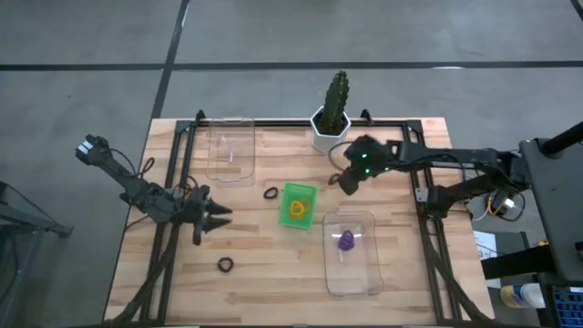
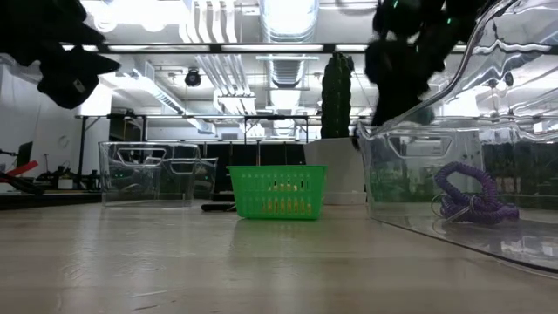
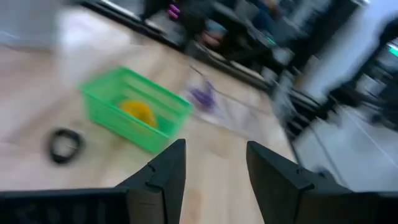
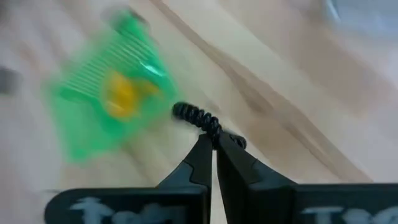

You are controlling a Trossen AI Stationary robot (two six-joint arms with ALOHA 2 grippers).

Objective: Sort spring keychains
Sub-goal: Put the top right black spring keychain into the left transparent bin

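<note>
My right gripper [image 1: 344, 185] hovers just right of the green bin [image 1: 298, 205] and is shut on a black spring keychain [image 4: 194, 116]. Yellow keychains [image 1: 297, 210] lie in the green bin. A purple keychain [image 1: 346, 241] lies in the clear bin [image 1: 353, 273] toward the near right. Two more black keychains lie flat on the wood, one [image 1: 271, 192] left of the green bin and one [image 1: 225, 265] near the front. My left gripper [image 1: 217, 219] is open above the table, left of the green bin, and touches nothing. My right gripper pinches one end of the black keychain's coil [image 4: 214, 132] between its two fingertips [image 4: 202, 155]. The fingers slant down from the table's right. The rest of the coil sticks out past the tips, lifted clear of the table.
An empty clear bin [image 1: 230, 150] stands toward the far left. A cactus in a white pot [image 1: 332, 123] stands at the far edge, close behind my right arm. Black frame rails [image 1: 173, 182] run along the left and right sides. Bare wood lies between the bins.
</note>
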